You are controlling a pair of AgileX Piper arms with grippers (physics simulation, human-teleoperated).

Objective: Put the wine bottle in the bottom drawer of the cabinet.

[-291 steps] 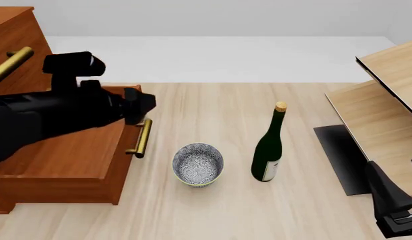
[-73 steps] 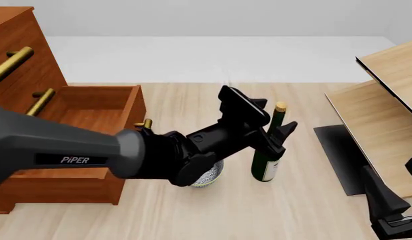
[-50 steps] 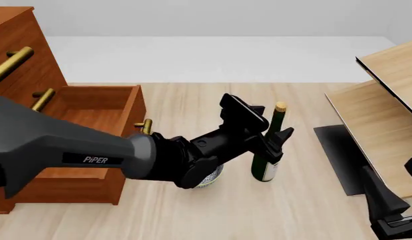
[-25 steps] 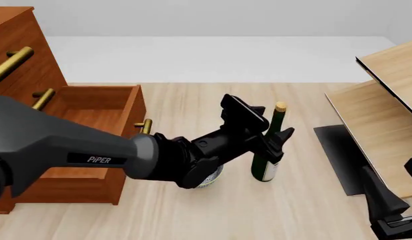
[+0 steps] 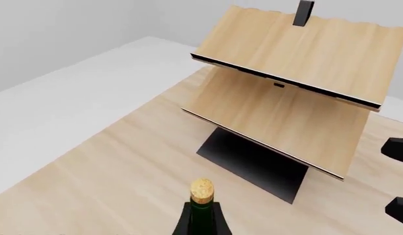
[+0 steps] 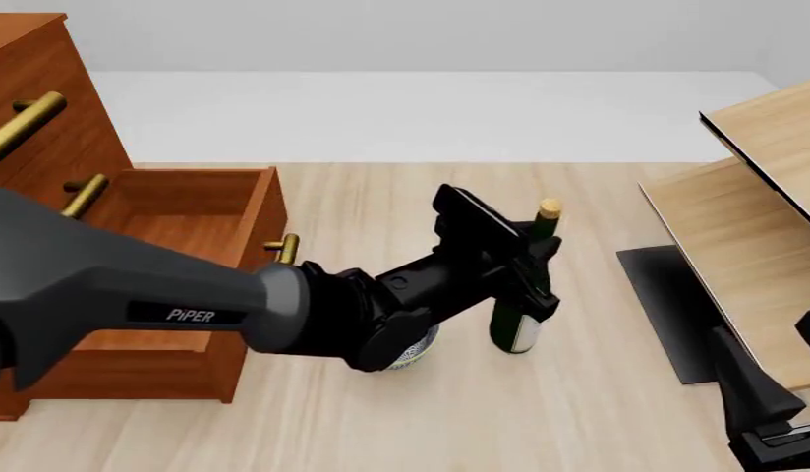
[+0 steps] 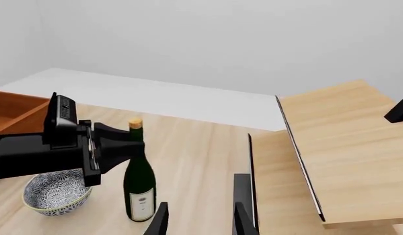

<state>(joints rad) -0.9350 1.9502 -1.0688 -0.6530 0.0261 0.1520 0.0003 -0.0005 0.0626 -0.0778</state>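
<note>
The wine bottle (image 6: 515, 332) stands upright on the table, dark green with a gold-tan cap and white label. My left gripper (image 6: 531, 264) is shut around its upper body just below the neck; the right wrist view shows its fingers (image 7: 117, 142) pressed against the bottle (image 7: 140, 188). In the left wrist view only the cap and neck (image 5: 202, 192) show. The bottom drawer (image 6: 264, 211) of the reddish-brown cabinet (image 6: 44, 118) stands pulled out at the left. My right gripper (image 7: 200, 220) hangs open low at the right, apart from everything.
A grey patterned bowl (image 7: 55, 192) sits beside the bottle, partly hidden under my left arm in the front view. A pale wooden shelf unit (image 6: 759, 221) on a black base (image 6: 667, 305) stands at the right.
The left gripper's fingers have drawn together onto the bottle since half a second ago, and the bottle has shifted slightly left. Earlier the left arm swung over from the drawer.
</note>
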